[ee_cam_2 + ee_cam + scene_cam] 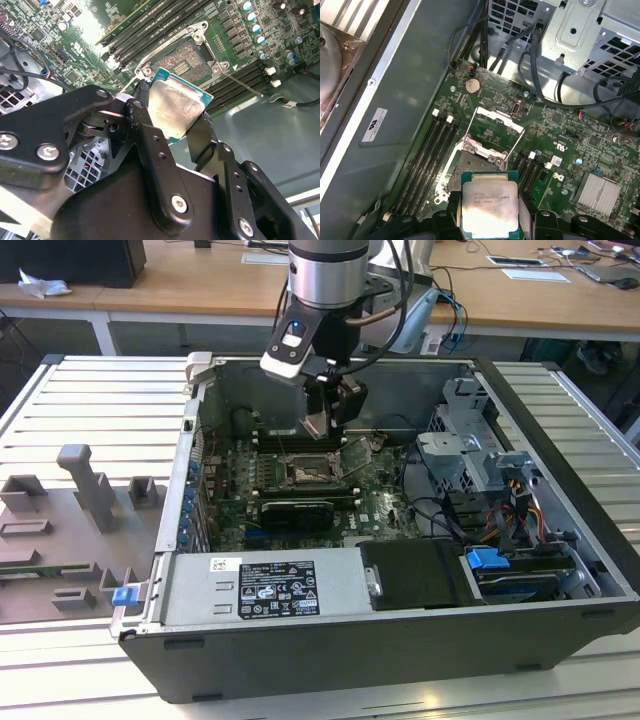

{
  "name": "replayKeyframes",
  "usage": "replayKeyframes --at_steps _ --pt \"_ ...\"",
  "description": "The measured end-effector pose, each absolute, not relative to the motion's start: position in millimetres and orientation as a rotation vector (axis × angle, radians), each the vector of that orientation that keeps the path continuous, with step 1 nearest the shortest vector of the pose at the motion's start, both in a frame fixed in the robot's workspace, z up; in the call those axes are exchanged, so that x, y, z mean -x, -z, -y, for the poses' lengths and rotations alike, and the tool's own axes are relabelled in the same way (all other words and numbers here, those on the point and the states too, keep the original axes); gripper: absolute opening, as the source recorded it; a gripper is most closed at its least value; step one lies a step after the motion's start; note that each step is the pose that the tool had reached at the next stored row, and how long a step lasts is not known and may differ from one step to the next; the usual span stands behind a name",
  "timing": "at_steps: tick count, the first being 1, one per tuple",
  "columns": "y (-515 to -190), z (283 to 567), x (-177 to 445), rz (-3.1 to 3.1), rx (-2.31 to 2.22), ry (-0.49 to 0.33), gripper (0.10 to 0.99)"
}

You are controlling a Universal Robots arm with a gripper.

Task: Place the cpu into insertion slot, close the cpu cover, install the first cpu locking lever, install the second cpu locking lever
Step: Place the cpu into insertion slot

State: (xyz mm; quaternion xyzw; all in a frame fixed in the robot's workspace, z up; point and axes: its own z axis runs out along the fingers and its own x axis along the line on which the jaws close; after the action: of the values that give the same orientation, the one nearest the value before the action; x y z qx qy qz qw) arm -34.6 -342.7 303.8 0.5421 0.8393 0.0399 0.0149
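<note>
Exterior view: an open case (264, 449) is laid on a slatted table (80, 390), with a printed white label (277, 588) on its near power supply (200, 590). The gripper (330, 418) hangs above the motherboard (385, 505). In the second wrist view, its fingers are clamped on the cpu (175, 107), which is held above the bare slot (187, 57). In the first wrist view, the cover (500, 118) is raised.

An open computer case (400, 652) lies on a ribbed table (70, 675), a grey fixture (85, 502) at the exterior view's left.
</note>
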Motion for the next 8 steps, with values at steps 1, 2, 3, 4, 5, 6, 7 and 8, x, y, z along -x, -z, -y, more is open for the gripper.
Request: replayKeyframes --at_steps 1,2,3,4,5,6,7,8 --pt "-303.5 342.7 34.7 -2.61 -1.69 -0.124 0.541" --pt "-303.0 342.7 34.7 -2.607 -1.694 -0.124 0.541" --pt "-302.5 342.7 34.6 -2.605 -1.697 -0.124 0.541" --pt "-302.2 342.7 34.7 -2.603 -1.7 -0.124 0.541" --pt "-301.9 342.7 34.7 -2.601 -1.703 -0.124 0.541" --pt "-301.4 342.7 34.6 -2.599 -1.707 -0.124 0.541" --pt "-301.1 342.7 34.6 -2.595 -1.712 -0.124 0.541" --pt "-300.7 342.7 34.7 -2.589 -1.72 -0.123 0.541"
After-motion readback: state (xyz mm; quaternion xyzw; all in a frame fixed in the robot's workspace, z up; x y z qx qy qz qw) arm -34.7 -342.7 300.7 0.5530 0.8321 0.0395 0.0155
